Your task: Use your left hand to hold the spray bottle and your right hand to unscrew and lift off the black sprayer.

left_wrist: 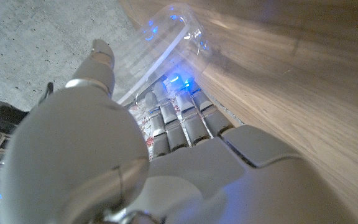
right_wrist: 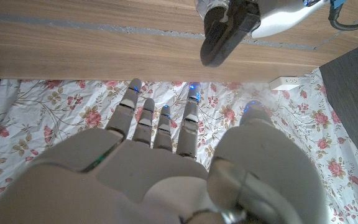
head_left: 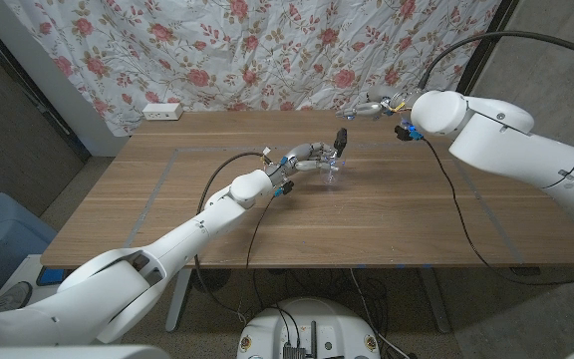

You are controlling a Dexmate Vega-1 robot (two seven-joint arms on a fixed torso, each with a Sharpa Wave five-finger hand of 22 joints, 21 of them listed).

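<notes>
The left hand [head_left: 312, 157] had its fingers wrapped round the clear spray bottle [head_left: 333, 172] near the middle of the wooden table [head_left: 167, 199], and the black sprayer [head_left: 343, 139] was on top of it, not yet taken off. The right hand [head_left: 372, 108] hung in the air behind and to the right of the bottle, apart from it, holding nothing, its fingers [right_wrist: 160, 127] stretched out and spread toward the left. From where I stood, the worry was the bottle itself — thin, see-through plastic [left_wrist: 173, 31] that looked light and slippery, so a twist at the sprayer might have spun the whole thing in the left hand's grasp instead of loosening the thread. The right hand also had to come down from above and close on a small cap — a slightly off approach could have knocked the bottle over or out of the hold.
</notes>
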